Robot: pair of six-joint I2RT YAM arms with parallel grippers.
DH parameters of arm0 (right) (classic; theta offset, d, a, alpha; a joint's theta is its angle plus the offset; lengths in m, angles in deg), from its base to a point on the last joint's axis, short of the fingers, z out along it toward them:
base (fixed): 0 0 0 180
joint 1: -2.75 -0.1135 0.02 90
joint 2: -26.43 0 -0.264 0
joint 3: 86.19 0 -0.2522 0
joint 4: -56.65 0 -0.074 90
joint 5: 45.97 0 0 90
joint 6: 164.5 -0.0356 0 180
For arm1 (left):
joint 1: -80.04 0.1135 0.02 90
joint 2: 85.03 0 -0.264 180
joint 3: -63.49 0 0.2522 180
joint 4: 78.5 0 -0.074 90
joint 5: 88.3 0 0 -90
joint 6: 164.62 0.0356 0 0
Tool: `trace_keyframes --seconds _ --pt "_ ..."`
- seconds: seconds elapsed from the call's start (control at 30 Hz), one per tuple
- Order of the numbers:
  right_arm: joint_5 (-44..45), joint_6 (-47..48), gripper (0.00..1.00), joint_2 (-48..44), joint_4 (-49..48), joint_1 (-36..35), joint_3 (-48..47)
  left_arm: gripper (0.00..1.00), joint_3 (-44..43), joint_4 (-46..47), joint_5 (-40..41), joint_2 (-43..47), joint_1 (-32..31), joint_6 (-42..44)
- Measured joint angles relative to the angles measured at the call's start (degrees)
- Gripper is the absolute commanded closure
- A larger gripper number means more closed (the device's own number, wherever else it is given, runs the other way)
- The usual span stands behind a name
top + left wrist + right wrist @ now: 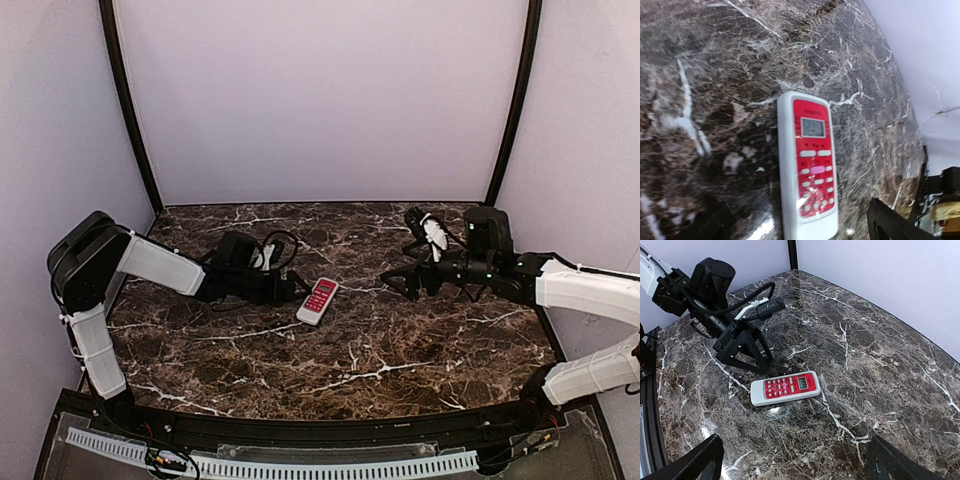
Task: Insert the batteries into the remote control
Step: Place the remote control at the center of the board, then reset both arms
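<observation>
Seen from overhead, a slim white remote control with a red button face lies face-up near the middle of the dark, white-veined marble table. The left gripper sits just beside it at 9 o'clock; the right gripper hangs apart at 3 o'clock. From the left wrist, the remote lies untouched between widely spread black fingers, display end toward 12 o'clock. From the right wrist, the left jaws gape empty at the remote's 10 o'clock, while the right arm's fingertips stand wide at 7 and 5 o'clock, holding nothing.

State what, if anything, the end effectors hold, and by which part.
Nothing: left end effector and right end effector are open; the remote control lies on the table.
</observation>
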Motion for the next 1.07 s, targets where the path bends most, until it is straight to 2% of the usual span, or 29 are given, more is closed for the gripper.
trace_keyframes --seconds 0.17,0.37,0.47,0.63,0.87,1.07 --pt "0.0 -0.7 0.01 0.1 0.0 1.8 0.0 0.01 -3.0 -13.0 7.1 8.4 3.6 4.4" --pt "-0.4 -3.3 0.02 -0.4 0.0 7.8 -1.0 0.01 -9.0 -22.6 8.9 16.6 12.7 6.6" --pt "-1.1 -5.4 0.01 -0.6 -0.2 11.5 -1.1 0.01 -7.1 -25.2 10.4 20.8 15.2 7.4" --pt "-2.4 -9.2 0.02 1.3 -3.6 15.7 1.5 0.01 -0.5 -27.3 12.4 24.7 15.9 7.7" --pt "-4.0 -13.5 0.01 6.3 -8.5 16.5 11.2 0.01 10.3 -27.4 13.4 25.6 15.9 6.7" --pt "-4.4 -15.4 0.01 7.4 -12.7 16.8 13.0 0.01 11.0 -26.9 14.6 27.8 15.9 6.8"
